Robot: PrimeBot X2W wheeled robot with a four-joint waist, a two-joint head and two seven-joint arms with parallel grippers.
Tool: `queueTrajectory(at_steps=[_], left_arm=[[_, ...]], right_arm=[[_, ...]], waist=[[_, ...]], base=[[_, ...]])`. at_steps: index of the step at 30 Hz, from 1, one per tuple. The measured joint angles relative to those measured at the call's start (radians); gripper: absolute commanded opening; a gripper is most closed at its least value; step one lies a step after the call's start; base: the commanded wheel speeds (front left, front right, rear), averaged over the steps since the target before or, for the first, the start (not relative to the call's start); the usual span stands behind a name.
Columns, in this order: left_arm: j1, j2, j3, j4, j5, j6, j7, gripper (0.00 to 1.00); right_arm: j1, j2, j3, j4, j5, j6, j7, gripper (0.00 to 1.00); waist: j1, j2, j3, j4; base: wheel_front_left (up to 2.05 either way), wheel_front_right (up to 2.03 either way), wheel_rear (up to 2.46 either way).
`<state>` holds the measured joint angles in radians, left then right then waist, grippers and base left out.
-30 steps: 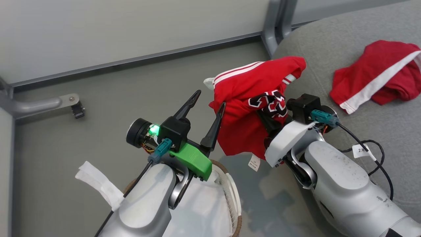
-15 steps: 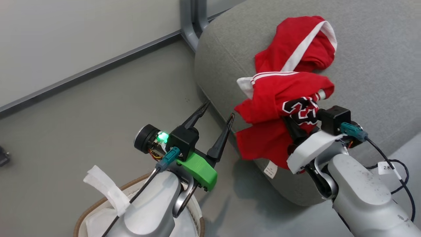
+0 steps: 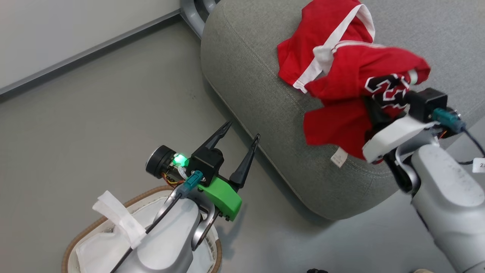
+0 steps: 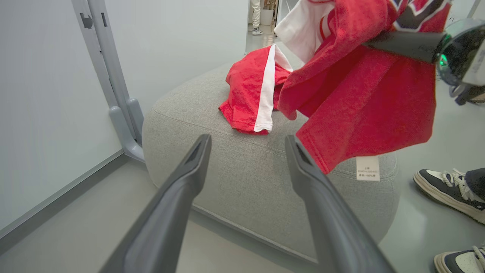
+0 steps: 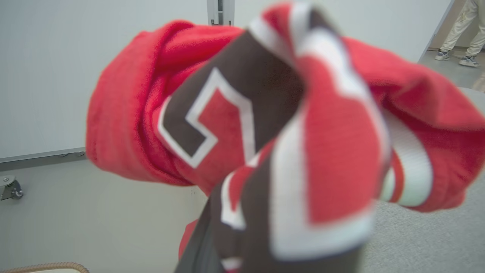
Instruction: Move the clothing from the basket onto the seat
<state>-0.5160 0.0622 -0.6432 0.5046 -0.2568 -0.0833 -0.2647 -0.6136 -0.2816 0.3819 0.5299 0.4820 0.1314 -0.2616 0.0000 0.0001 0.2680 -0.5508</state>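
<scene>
— Differences?
— Head view shows the basket (image 3: 81,237); left wrist view, a person's shoes (image 4: 443,187).
— Garments?
— Two: jersey (image 3: 341,125) clamped in right tool (image 3: 373,110) over the seat (image 3: 257,94), second garment (image 3: 318,41) lying on it; left tool (image 3: 243,129) wide, empty.

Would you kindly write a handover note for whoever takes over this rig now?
Left end effector: open, holding nothing, above the floor between basket and seat.
Right end effector: shut on the jersey, hanging over the seat's edge, not yet released.
Done: one red garment lies on the seat.
Left to do: release the jersey onto the seat, then check the basket, partly hidden by the left arm.
</scene>
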Motion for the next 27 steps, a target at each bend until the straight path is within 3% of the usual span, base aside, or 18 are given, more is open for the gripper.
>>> queueTrajectory(at_steps=[14, 25, 26, 27], left_arm=[[-0.035, 0.118, 0.020, -0.016, 0.058, -0.023, 0.000, 1.00], [-0.068, 0.176, 0.017, -0.057, 0.065, -0.032, 0.000, 1.00], [-0.067, 0.183, 0.020, -0.058, 0.065, -0.032, 0.000, 1.00], [-0.066, 0.191, 0.023, -0.060, 0.064, -0.031, 0.000, 1.00]], right_arm=[[-0.369, -0.179, -0.269, 0.295, -0.035, 0.000, 0.000, 0.00], [-0.499, -0.212, -0.490, 0.461, -0.148, 0.000, 0.000, 0.00], [-0.499, -0.208, -0.511, 0.473, -0.155, 0.000, 0.000, 0.26], [-0.499, -0.202, -0.540, 0.486, -0.164, 0.000, 0.000, 0.58]], waist=[[0.0002, 0.0000, 0.185, 0.078], [0.0002, 0.0000, 0.334, 0.177], [0.0002, 0.0000, 0.343, 0.186], [0.0003, 0.0000, 0.354, 0.196]], base=[[0.00, 0.00, 0.00], [0.00, 0.00, 0.00], [0.00, 0.00, 0.00], [0.00, 0.00, 0.00]])
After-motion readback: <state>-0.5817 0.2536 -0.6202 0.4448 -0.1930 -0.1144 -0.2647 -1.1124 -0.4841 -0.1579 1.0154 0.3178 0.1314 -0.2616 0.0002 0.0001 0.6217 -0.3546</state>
